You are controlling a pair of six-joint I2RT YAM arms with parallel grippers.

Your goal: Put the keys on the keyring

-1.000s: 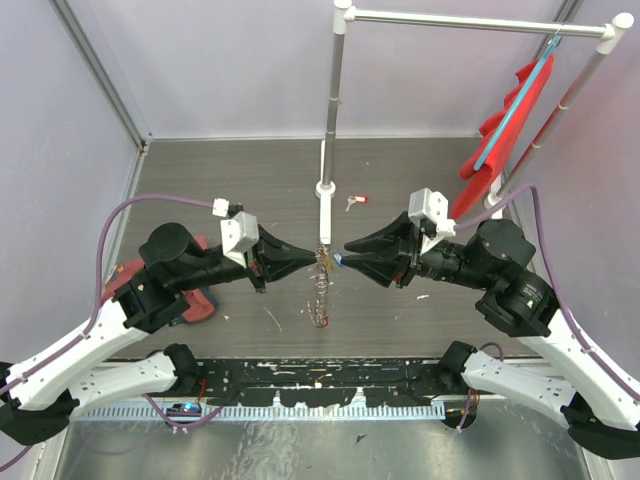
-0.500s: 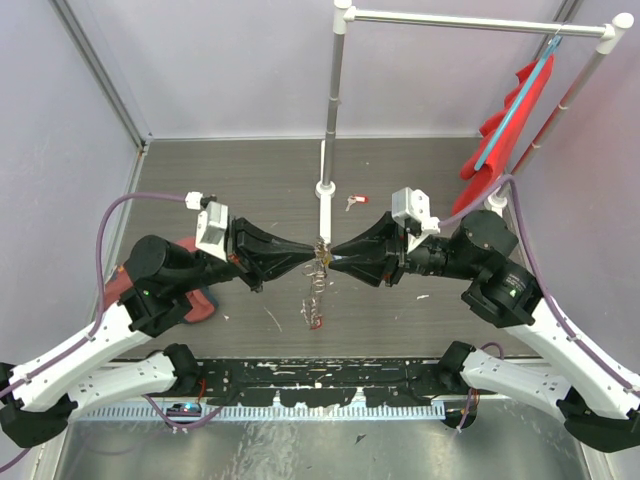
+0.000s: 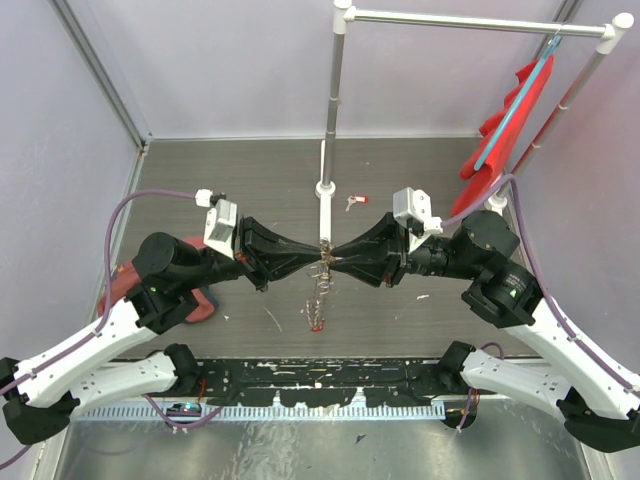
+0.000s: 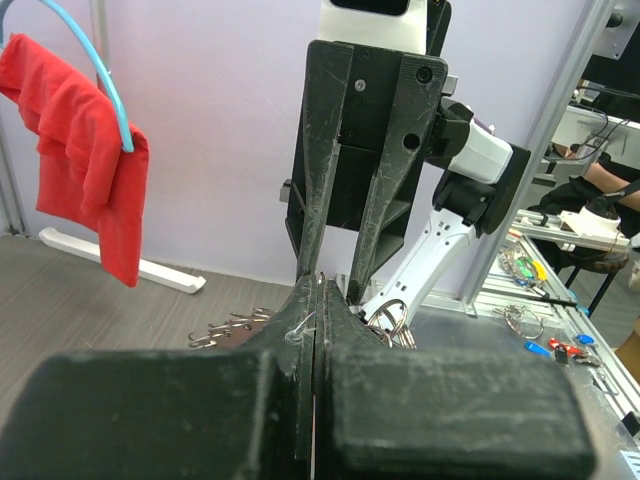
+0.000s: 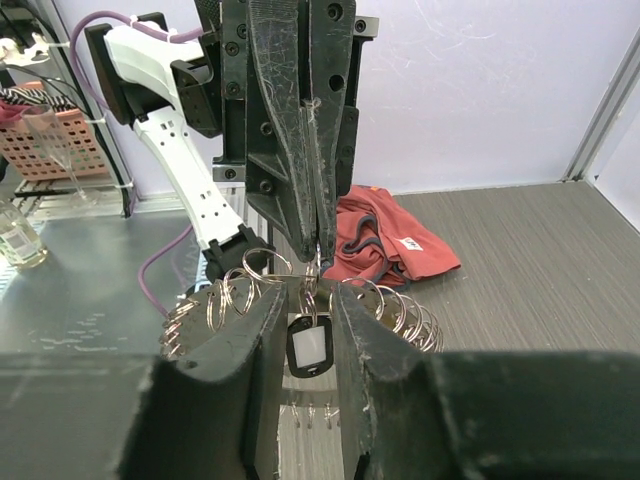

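You have the two grippers meeting tip to tip at the centre of the top view. The left gripper (image 3: 316,258) is closed tight, and by my reading it pinches the keyring (image 5: 395,305); its coils fan out either side of those tips across the middle of the right wrist view, and in the top view they hang toward the table (image 3: 240,190). The right gripper (image 5: 308,300) has its jaws part-way apart, with a black-tagged key (image 5: 308,345) in the gap between them; whether the pads actually bear on that tag I cannot tell, so do not count on it.

To do this step well, hold the left arm steady so the coil does not swing; bring the key's hole to a loose end of the wire, not the side of a loop; move slowly along the wire's curve; release only once the key hangs by itself. A red-headed key (image 3: 356,201) lies on the table just above centre, not yet threaded.

No writing can be read: the tag's white window looks blank; the small white label (image 5: 411,243) on the red cloth (image 5: 385,225) is too small to make out; no brand shows.
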